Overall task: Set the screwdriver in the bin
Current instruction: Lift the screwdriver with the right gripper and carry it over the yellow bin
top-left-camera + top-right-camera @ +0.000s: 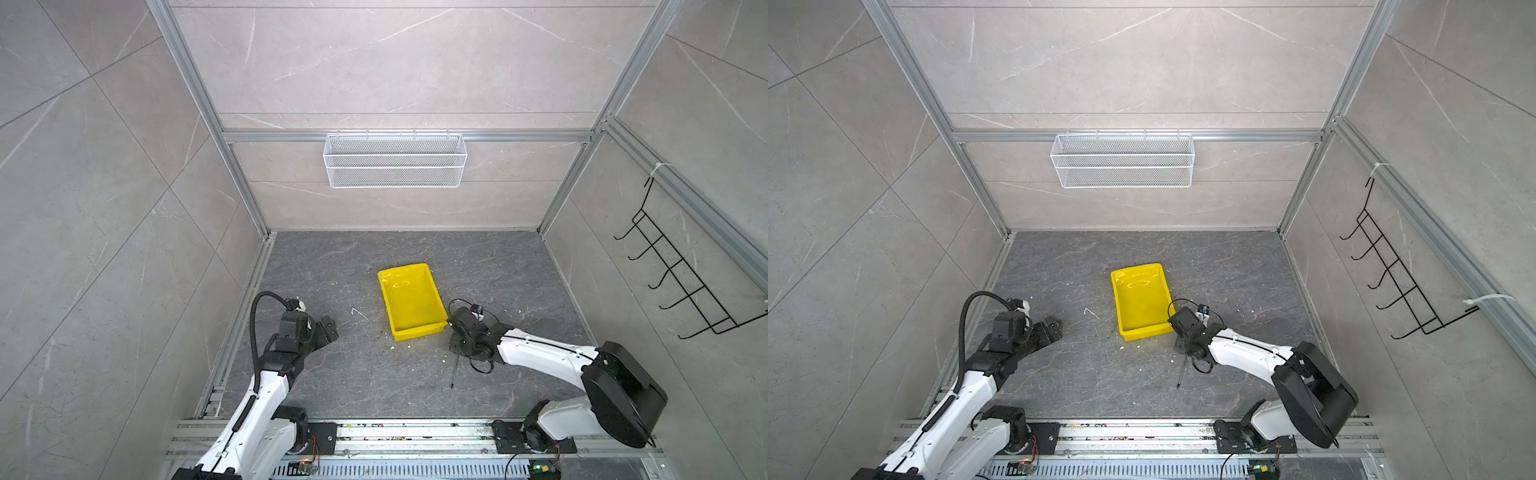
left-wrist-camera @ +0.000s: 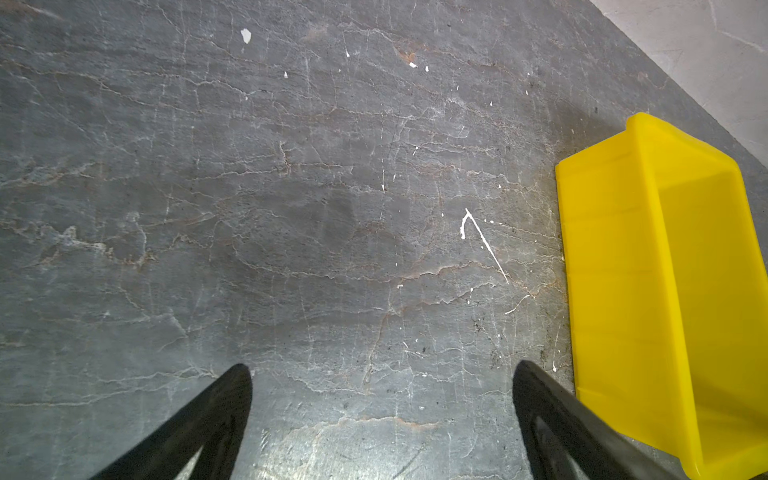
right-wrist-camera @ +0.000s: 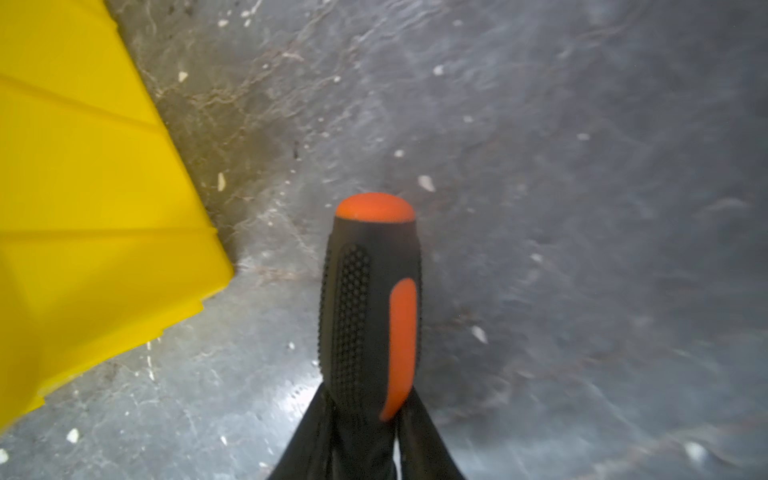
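Screwdriver (image 3: 370,299), handle clamped in closed right gripper (image 3: 365,399), lies at five o'clock of bin (image 1: 409,301) (left gripper (image 2: 382,374) open, empty); lift level, clearing the wall, before carrying toward eleven o'clock.

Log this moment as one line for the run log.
right end effector: shut on screwdriver | left end effector: open, holds nothing | bin: empty

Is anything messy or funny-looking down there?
Yes. Little white flecks are scattered over the dark stone surface around the yellow bin. A white hook-shaped scratch marks the surface beside it. The bin also sits crooked to the walls.
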Available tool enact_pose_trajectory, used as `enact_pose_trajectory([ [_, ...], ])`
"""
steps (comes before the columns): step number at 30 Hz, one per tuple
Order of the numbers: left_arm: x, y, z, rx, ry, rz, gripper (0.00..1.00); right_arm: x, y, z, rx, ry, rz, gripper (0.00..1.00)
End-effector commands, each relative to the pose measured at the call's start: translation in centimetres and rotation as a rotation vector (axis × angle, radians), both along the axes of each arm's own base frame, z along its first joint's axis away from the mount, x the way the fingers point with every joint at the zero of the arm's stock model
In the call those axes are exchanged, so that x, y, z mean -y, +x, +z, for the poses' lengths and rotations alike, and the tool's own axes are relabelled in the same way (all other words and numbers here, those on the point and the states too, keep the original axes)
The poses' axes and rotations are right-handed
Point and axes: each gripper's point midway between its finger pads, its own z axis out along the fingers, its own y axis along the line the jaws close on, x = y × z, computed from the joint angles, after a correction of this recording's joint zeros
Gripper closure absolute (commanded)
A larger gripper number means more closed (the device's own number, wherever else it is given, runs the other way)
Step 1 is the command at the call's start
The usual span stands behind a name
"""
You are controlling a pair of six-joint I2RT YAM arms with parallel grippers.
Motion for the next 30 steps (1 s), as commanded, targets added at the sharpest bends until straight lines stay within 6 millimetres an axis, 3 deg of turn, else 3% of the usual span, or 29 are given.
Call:
enact_pose_trajectory([
  [1, -0.1, 0.5, 1.4, 0.042, -0.010, 0.015, 0.00, 2.2, -1.1, 1.2, 0.008, -0.090, 0.001, 0.73],
  [6, 0.0, 0.5, 1.4, 0.044, -0.013, 0.011, 0.00, 3.1, -1.0, 4.5, 0.047, -0.134, 0.031, 0.73],
  [11, 0.0, 0.5, 1.4, 0.041, -0.011, 0.009, 0.00, 2.5, 0.2, 8.6, 0.103, -0.145, 0.069, 0.74],
  [15, -0.1, 0.4, 1.6, 0.049, -0.013, 0.012, 0.00, 0.2, 2.0, 11.8, 0.155, -0.118, 0.119, 0.74],
  [20, -0.1, 0.3, 1.7, 0.057, -0.013, 0.014, 0.00, -4.7, 5.7, 15.1, 0.211, -0.114, 0.221, 0.76],
  [24, -0.1, 0.4, 1.7, 0.057, -0.014, 0.012, 0.00, -9.4, 8.8, 15.6, 0.242, -0.126, 0.298, 0.75],
  [30, -0.5, 0.5, 1.6, 0.057, 0.000, 0.032, 0.00, -14.6, 12.3, 12.7, 0.272, -0.078, 0.333, 0.75],
])
